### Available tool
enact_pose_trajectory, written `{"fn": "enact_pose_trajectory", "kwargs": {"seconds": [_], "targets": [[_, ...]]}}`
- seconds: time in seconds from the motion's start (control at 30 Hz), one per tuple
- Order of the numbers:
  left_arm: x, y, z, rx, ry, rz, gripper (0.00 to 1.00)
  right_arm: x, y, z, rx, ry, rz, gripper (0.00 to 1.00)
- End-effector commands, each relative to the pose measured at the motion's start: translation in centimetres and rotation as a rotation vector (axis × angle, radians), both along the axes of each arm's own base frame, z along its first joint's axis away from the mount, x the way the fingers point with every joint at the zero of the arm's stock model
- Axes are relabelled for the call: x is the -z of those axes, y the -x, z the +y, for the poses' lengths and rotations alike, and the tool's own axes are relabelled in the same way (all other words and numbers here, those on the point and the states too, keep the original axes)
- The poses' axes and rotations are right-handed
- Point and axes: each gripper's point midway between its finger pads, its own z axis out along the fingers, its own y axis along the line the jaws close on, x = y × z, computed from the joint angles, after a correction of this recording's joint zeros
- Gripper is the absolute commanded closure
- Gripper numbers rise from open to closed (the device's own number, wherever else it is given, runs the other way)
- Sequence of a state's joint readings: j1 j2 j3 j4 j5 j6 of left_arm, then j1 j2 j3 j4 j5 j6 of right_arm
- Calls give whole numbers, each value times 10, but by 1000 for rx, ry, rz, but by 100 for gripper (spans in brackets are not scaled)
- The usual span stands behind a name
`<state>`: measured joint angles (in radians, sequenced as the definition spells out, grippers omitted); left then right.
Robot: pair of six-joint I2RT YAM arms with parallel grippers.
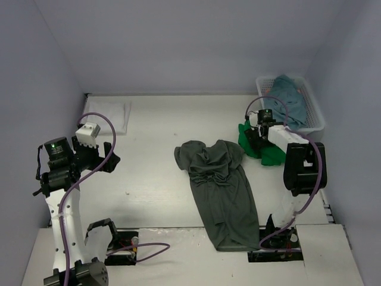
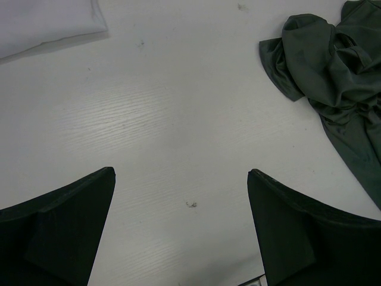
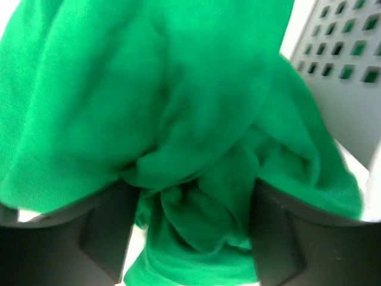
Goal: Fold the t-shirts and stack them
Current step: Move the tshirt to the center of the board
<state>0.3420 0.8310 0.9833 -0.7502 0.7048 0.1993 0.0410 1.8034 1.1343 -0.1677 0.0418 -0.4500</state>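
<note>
A dark grey-green t-shirt lies crumpled at its top and stretched out toward the near edge in the table's middle. A folded white t-shirt rests at the back left. Beside the basket sits a bunched bright green t-shirt. My right gripper is pressed down into it, jaws wide apart with a fold of green cloth between them. A teal-blue t-shirt lies in the basket. My left gripper hangs open over bare table, left of the grey-green shirt.
The white mesh basket stands at the back right against the wall, right next to my right gripper. Walls close the table at the back and on both sides. Purple cables loop from both arms.
</note>
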Motion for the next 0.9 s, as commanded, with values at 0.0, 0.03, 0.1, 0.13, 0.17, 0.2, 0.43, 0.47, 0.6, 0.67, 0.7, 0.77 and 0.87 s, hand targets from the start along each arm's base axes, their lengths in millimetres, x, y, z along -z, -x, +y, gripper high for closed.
{"fn": "enact_pose_trajectory", "kwargs": {"seconds": [0.0, 0.03, 0.1, 0.13, 0.17, 0.2, 0.43, 0.47, 0.6, 0.67, 0.7, 0.77, 0.87], "targets": [[-15, -7, 0, 13, -7, -73, 13, -10, -25, -1, 10, -34, -68, 88], [-15, -7, 0, 12, -6, -72, 13, -10, -25, -4, 20, -36, -69, 100], [-15, -7, 0, 13, -5, -74, 13, -16, -27, -3, 19, -48, -87, 100], [-15, -7, 0, 13, -6, -77, 13, -20, -28, -1, 11, -61, -96, 100], [-15, -7, 0, 13, -7, -77, 13, -33, -31, -1, 8, -62, -127, 100], [-15, -7, 0, 14, -6, -79, 13, -41, -32, 0, 5, -64, -146, 100], [-14, -7, 0, 14, -6, -80, 13, -174, -48, 1, -15, -79, -439, 100], [-13, -7, 0, 13, -5, -79, 13, -189, -48, 4, -26, -97, -462, 100], [-13, -7, 0, 12, -7, -81, 13, -295, -55, -22, 33, -107, -695, 100], [-13, -6, 0, 10, -5, -82, 13, -321, -58, -35, 69, -104, -755, 100], [-13, -6, 1, 9, -5, -82, 13, -332, -60, -45, 97, -96, -780, 100], [-13, -5, 1, 7, -3, -83, 13, -357, -67, -80, 185, -62, -841, 100], [-13, -5, 1, 4, -4, -84, 13, -372, -77, -126, 293, -29, -882, 100]]}}
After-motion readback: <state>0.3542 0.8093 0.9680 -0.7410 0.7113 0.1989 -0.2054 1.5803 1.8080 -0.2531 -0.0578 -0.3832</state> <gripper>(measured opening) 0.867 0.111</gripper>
